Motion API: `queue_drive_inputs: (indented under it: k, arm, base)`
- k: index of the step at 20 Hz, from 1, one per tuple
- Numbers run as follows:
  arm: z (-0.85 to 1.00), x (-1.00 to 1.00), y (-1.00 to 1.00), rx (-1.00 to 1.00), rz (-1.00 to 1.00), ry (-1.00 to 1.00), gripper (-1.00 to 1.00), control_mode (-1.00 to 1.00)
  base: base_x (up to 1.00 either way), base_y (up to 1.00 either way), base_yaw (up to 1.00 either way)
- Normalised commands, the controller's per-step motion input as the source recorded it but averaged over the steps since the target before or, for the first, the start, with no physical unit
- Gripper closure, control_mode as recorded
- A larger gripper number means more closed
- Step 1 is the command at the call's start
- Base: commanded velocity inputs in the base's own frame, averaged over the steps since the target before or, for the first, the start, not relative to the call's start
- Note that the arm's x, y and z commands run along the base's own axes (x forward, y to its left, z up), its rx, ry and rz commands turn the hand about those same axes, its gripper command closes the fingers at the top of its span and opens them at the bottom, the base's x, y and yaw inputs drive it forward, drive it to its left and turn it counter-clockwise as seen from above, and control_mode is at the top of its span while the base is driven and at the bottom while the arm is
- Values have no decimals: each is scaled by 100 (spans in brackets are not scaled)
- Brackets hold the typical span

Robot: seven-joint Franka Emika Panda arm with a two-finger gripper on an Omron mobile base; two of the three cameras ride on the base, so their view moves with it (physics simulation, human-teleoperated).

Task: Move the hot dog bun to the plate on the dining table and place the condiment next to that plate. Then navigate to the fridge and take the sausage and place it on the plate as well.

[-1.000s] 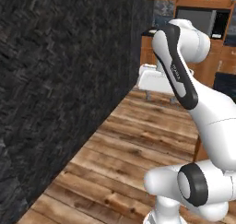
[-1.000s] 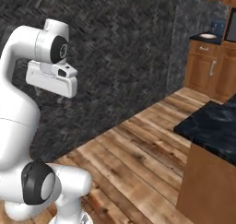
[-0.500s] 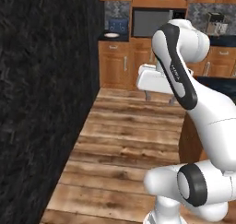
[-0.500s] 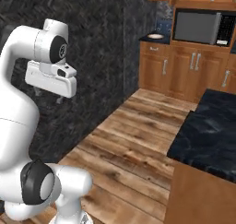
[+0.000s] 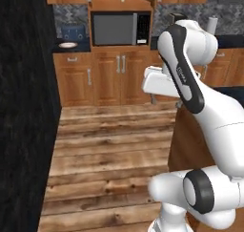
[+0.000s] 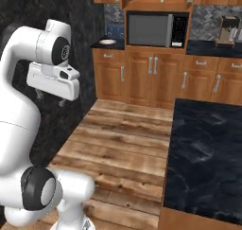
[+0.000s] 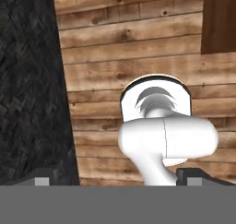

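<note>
As I read hand view, finger tips [image 7: 42, 178] sit wide apart at bottom corners, spread, nothing between them, wood floor [image 7: 138, 57] beneath. Gripper [image 5: 164, 101] hangs under folded arm, mid-frame in left base view; left of centre [image 6: 49, 99] in right base view. Arm tucked high, elbow up. Microwave [image 6: 151, 30] upper centre, black island counter [image 6: 205, 148] lower right. I can't spot bun or sausage; plate sits left of microwave, condiment bottle on the shelf above it.
</note>
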Motion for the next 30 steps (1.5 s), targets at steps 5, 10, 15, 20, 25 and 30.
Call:
queue_drive_inputs:
  k: [5, 10, 15, 20, 25, 30]
  arm:
    - [0, 0, 0, 0, 0, 0, -100, 100]
    - [0, 0, 0, 0, 0, 0, -100, 100]
    - [0, 0, 0, 0, 0, 0, -100, 100]
    - [0, 0, 0, 0, 0, 0, -100, 100]
    - [0, 0, 0, 0, 0, 0, -100, 100]
    - [0, 0, 0, 0, 0, 0, -100, 100]
  base:
    - [100, 61, -28]
    - [100, 29, -12]
    - [100, -1, -10]
    - [100, -12, -5]
    - [100, -55, 0]
    - [100, -55, 0]
